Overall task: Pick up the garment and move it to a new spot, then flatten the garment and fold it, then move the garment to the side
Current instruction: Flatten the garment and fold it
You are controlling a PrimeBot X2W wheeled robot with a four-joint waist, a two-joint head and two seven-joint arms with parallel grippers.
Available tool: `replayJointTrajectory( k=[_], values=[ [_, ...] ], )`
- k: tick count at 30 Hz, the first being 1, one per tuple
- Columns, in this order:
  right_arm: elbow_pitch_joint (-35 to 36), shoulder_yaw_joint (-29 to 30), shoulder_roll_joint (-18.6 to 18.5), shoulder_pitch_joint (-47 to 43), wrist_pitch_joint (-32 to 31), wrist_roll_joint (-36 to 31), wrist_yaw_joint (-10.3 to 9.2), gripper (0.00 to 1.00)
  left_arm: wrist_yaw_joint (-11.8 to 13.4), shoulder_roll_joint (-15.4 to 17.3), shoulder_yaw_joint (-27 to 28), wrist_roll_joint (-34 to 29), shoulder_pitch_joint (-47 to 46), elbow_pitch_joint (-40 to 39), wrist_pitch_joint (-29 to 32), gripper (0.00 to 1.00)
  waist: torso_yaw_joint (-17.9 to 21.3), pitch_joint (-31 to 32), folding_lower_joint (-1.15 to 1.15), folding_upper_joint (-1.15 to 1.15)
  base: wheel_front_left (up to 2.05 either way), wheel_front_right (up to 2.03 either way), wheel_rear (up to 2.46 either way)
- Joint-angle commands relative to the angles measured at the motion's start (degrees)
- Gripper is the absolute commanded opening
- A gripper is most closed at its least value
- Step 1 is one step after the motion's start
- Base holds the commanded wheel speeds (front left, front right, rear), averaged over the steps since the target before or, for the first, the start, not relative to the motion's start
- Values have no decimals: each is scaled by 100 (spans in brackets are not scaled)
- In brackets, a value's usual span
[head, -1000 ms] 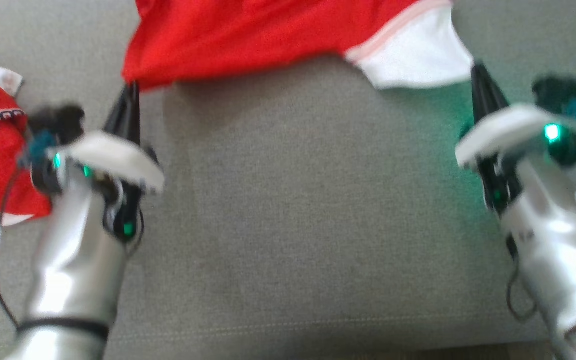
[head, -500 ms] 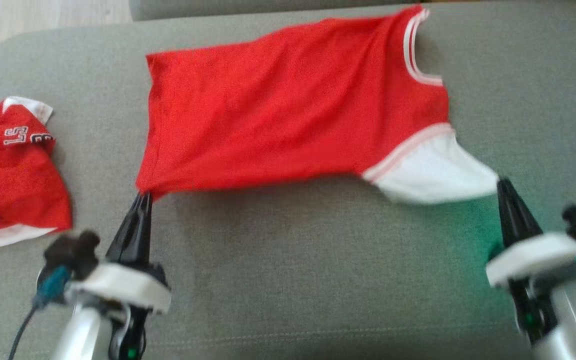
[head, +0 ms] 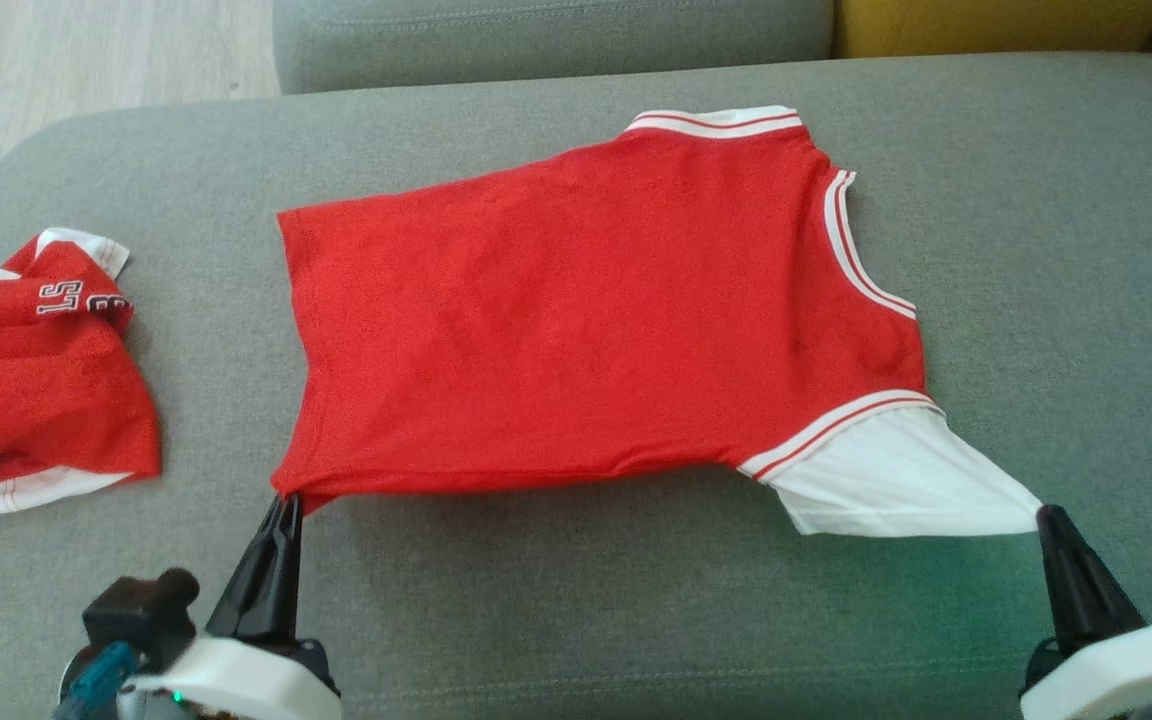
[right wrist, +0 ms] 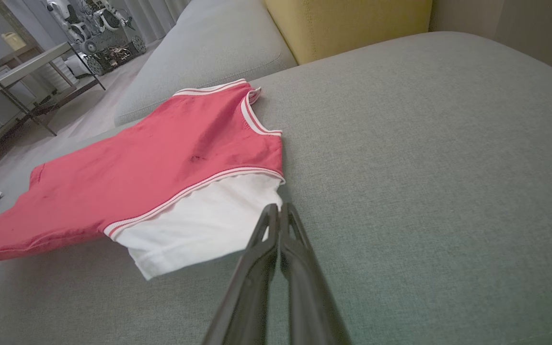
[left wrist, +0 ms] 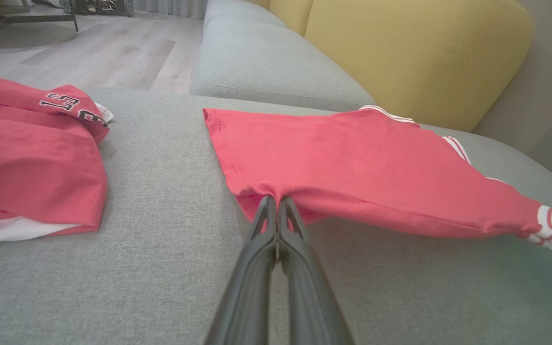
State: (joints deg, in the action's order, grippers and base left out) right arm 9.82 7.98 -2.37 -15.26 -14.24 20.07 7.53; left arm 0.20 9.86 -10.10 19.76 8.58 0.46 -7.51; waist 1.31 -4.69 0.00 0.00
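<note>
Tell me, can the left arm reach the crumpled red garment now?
Probably not yet: the left gripper is shut on a corner of the spread shirt. The crumpled garment lies near, with nothing between them.

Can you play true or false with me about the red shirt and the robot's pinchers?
1. The left gripper pinches the red shirt's bottom corner. True.
2. The right gripper holds the collar. False: it pinches the white sleeve.
3. Another red garment lies crumpled at the robot's left. True.
4. The shirt lies on a wooden table. False: it lies on a grey sofa.
</note>
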Motion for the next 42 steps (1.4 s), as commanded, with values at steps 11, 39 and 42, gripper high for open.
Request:
replayJointTrajectory(
  k=[11,39,42],
  values=[
    [524,40,-52,-211,-205,243,-4,0,124,185,257,62,54,-522,208,0,2,60,0,0,0,0,0],
    [-562,-245,-77,2154,-338,47,-4,0,-97,395,142,616,-1509,185,1587,0,-80,-483,0,0,0,0,0],
    [-1203,-266,-156,2814,-215,97,-4,0,-189,393,129,724,-1866,582,1714,0,-96,-598,0,0,0,0,0]
  ],
)
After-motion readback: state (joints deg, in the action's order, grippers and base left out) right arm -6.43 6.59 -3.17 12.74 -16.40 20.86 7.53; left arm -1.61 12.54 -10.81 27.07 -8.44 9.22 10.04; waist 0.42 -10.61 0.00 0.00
